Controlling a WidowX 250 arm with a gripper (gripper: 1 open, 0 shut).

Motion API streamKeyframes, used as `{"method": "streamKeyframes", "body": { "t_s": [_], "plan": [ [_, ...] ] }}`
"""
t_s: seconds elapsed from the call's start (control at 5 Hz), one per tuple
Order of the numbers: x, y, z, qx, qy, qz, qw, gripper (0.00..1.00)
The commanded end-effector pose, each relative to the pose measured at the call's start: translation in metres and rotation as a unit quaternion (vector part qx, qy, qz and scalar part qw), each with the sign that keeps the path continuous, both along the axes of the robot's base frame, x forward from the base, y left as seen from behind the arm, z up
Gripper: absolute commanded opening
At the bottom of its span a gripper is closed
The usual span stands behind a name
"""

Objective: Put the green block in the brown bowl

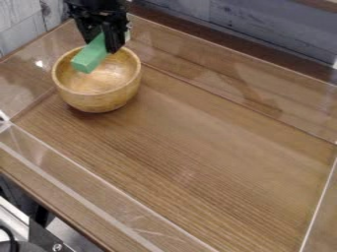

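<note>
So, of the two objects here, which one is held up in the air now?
The green block: the black fingers grip its upper end, and it hangs tilted over the brown bowl, which sits on the table.

right of the bowl [97, 81] the worktop [211, 148] lies bare; above the bowl, the hand [101, 41] and block [93, 53] cover part of the opening.
</note>
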State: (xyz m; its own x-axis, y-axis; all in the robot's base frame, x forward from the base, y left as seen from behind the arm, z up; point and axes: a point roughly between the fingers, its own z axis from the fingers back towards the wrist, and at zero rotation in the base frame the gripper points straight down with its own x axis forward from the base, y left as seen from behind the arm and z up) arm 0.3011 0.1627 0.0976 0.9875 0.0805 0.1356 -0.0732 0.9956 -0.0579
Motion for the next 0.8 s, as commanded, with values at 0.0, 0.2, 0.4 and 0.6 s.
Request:
{"method": "streamKeyframes", "body": {
  "t_s": [0.0,0.2,0.4,0.6],
  "plan": [
    [0.0073,0.0108,0.0171,0.016,-0.028,0.008,0.9994,0.00],
    [0.0082,0.0128,0.0154,0.014,-0.028,0.010,0.9995,0.00],
    [0.0089,0.0146,0.0135,0.013,-0.027,0.012,0.9995,0.00],
    [0.0099,0.0167,0.0111,0.012,-0.025,0.013,0.9995,0.00]
  ]
}}
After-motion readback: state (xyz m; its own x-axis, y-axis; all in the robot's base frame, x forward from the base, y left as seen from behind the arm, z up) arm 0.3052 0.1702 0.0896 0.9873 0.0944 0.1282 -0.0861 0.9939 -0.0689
